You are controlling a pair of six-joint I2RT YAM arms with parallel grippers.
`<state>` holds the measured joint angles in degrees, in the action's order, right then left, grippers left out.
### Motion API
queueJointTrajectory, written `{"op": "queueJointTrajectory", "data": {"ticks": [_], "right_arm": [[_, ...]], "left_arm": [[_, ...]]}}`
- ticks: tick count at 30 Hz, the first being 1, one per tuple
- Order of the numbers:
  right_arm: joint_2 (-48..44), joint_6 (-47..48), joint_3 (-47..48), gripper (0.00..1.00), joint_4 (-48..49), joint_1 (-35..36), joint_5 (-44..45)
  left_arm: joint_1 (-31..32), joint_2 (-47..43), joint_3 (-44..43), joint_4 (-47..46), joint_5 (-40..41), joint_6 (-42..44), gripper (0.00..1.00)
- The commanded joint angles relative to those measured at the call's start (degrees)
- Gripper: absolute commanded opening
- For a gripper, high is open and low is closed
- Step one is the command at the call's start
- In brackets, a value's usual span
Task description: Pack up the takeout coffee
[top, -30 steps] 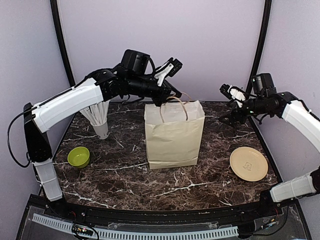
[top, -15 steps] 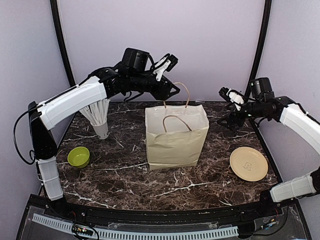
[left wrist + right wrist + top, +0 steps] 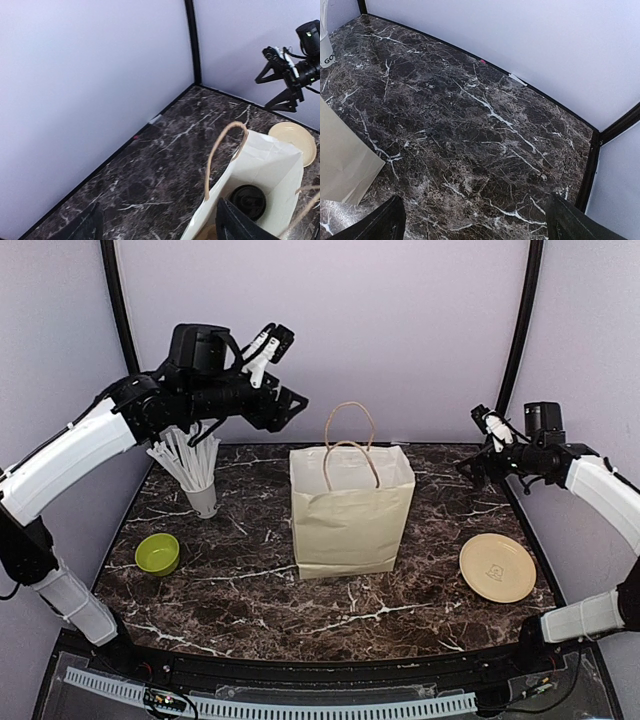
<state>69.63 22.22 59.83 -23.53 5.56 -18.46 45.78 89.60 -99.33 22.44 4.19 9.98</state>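
Bench point(image 3: 250, 590): dark veined marble; walls point(image 3: 420, 330) lilac. One paper bag point(image 3: 350, 515), frame centre, containing one takeout coffee point(image 3: 247, 201). Left hand point(image 3: 284, 370) and right hand point(image 3: 481, 445): both spread wide.

Dark marbled tabletop point(image 3: 250, 610), bearing upright beige paper bag point(image 3: 350, 515) centrally, lime-green round bowl point(image 3: 157, 553) front-left, pale cup of white straws point(image 3: 203, 498) behind it, round tan plate point(image 3: 497, 567) right.

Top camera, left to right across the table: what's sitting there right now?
Green bowl → cup of straws → paper bag → plate.
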Motion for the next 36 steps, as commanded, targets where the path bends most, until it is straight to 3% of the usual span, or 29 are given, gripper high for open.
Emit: {"op": "queueJointTrajectory", "data": {"ticks": [1,4,7,10,16,28,36], "right_arm": [[-0.33,-1.77,-3.49,0.96,4.27,-0.55,-3.81],[-0.32,-1.03,-4.73,0.95,4.89,-0.55,-2.67],[0.28,-0.65,-4.76,0.94,4.85,-0.55,-3.28],[0.79,-0.3,-4.81,0.93,4.77,-0.54,-4.38],[0.53,0.29,-5.58,0.92,4.5,-0.55,-5.06],[0.8,0.57,-5.78,0.91,4.43,-0.55,-5.6],[0.82,0.42,-5.67,0.9,4.35,-0.56,-6.07]], "left_arm": [[-5.21,-5.13,6.45,4.74,14.11,-7.71,0.74],[-9.05,-10.16,12.41,6.33,18.31,-14.53,0.68],[-14.81,-13.94,19.47,5.93,17.62,-20.65,0.68],[-20.84,-16.25,23.59,5.89,13.61,-23.77,0.69],[-26.97,-14.72,25.42,7.78,9.74,-25.07,0.71],[-29.85,-13.86,29.03,8.8,7.7,-25.35,0.59],[-29.87,-13.04,29.77,8.94,8.47,-23.68,0.33]]}}
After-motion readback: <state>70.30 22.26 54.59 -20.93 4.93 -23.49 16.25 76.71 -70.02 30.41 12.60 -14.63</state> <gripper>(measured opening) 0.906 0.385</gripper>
